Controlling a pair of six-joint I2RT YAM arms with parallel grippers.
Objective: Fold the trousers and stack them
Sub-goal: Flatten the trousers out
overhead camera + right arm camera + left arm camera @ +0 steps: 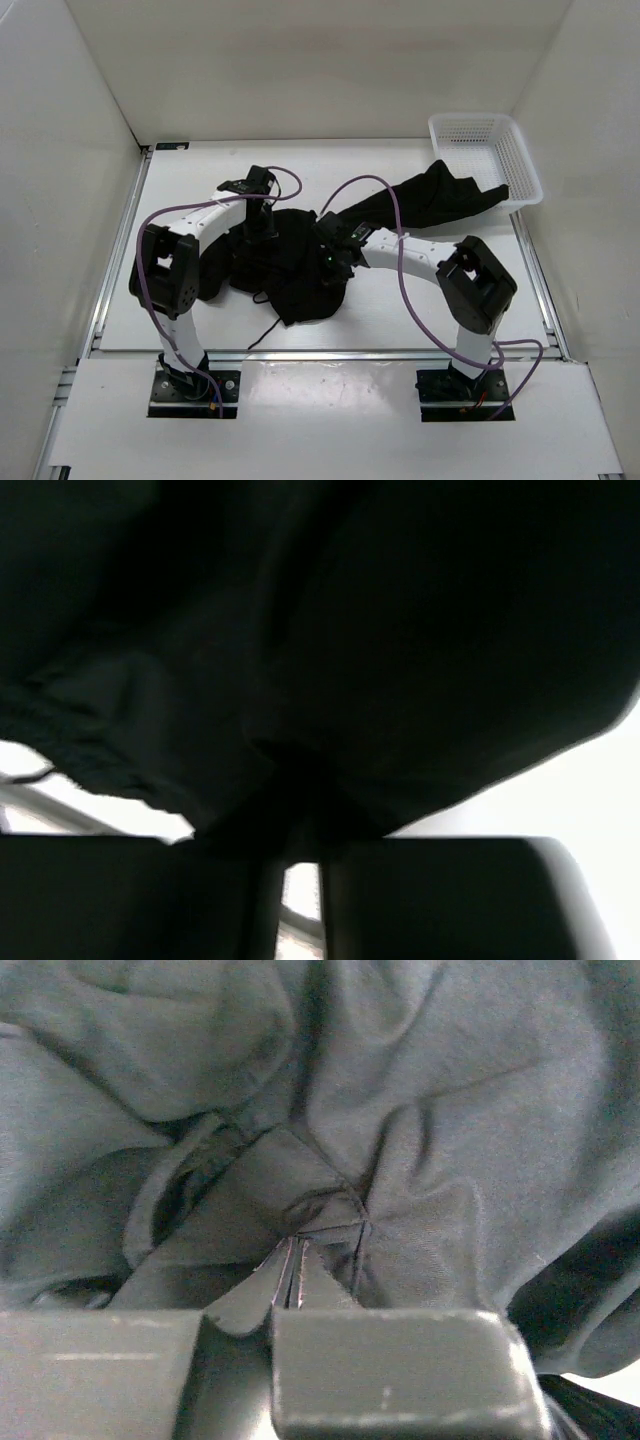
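Note:
The black trousers (300,265) lie bunched in the middle of the table, one leg (440,195) stretching back right to the white basket. My left gripper (262,232) stands on the bunched part; in the left wrist view its fingertips (292,1272) are shut on a pinch of trouser cloth (400,1110). My right gripper (330,262) sits on the trousers' right side; in the right wrist view its tips (300,800) are closed into the dark cloth (350,630), which is gathered and lifted above the table.
A white mesh basket (488,150) stands at the back right corner, with the trouser leg's end reaching its front edge. Purple cables loop over both arms. White walls close in the table on three sides.

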